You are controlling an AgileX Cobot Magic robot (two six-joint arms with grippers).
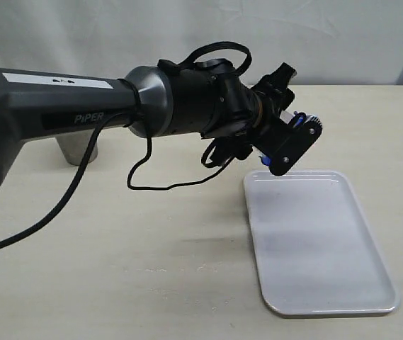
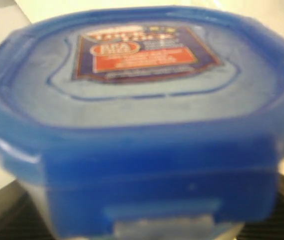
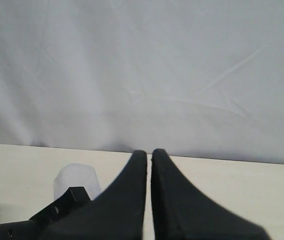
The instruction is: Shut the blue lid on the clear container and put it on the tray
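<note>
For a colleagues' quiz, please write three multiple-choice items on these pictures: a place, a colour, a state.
1. In the exterior view, the left gripper is: A) near the tray's far left corner B) over its middle C) by its near right corner
2. The lid is: A) green B) blue C) yellow
3. The right gripper's fingers are: A) wide apart B) clamped on the lid C) nearly together, holding nothing

1 A: it hangs at that corner. 2 B: blue fills the left wrist view. 3 C: only a slit parts them.
</note>
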